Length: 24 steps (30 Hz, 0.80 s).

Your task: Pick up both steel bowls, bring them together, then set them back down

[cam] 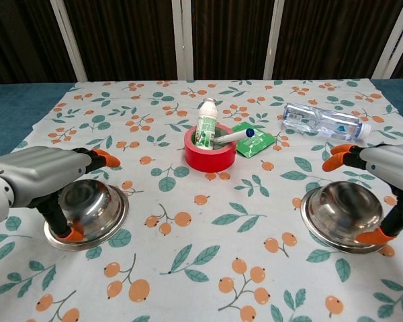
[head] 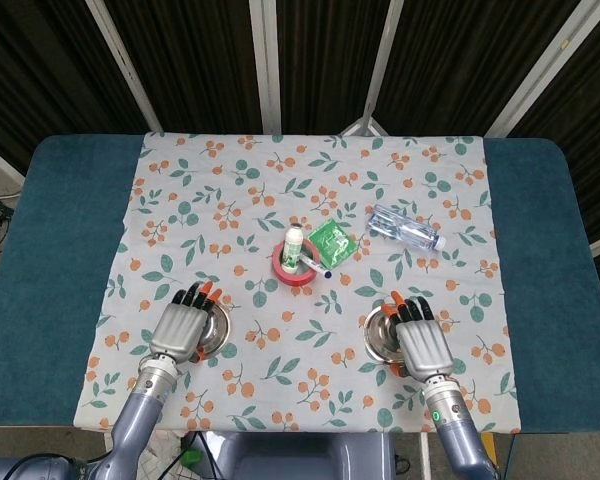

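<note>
Left hand (head: 185, 326) is hovering, fingers spread and holding nothing, over the round shiny steel bowl (cam: 87, 213) at seven o'clock; right hand (head: 420, 340) likewise over its twin (cam: 342, 216) at five. Risk: thin rims slipping from fingertips, bowls skidding on cloth.

Open cloth is left between the two steel bowls (cam: 87, 213) (cam: 342, 216). Farther back, the middle is blocked by a red tape roll (cam: 209, 155), a white bottle (cam: 205, 122) and a green packet (cam: 320, 121).

Silver-backed left hand (head: 183, 325) and right hand (head: 421, 344), black fingers, orange tips.
</note>
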Available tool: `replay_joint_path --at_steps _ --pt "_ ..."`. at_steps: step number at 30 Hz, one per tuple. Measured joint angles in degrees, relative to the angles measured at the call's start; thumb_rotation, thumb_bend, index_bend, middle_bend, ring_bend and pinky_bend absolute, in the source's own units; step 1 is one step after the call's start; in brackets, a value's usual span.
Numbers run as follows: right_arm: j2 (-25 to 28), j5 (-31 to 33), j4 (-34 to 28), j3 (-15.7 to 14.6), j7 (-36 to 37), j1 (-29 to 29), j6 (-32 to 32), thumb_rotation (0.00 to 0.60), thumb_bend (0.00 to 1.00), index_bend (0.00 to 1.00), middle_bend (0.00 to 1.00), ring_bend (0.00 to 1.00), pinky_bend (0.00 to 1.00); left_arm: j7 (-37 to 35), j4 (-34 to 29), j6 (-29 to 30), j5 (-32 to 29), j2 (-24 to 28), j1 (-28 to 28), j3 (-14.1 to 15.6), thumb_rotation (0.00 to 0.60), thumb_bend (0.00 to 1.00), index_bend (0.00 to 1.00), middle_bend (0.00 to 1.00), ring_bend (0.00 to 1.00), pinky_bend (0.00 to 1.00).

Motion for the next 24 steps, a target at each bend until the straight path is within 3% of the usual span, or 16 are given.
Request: replay_joint_path --at_steps 19,24 --pt "-2.0 3.5 1.8 0.4 -0.1 2.3 0.0 0.600 0.12 0.20 0.02 0.17 0.02 -0.8 3.6 0.3 -2.5 -2.1 -2.6 1.3 0.600 0.00 0.08 0.02 0.00 0.14" --pt "-2.7 4.3 2.2 0.4 -0.7 3.0 0.3 0.600 0.12 0.21 0.07 0.22 0.04 -1.2 4.5 0.4 -2.8 -2.5 -3.2 1.5 0.600 0.00 0.08 0.07 0.08 0.24"
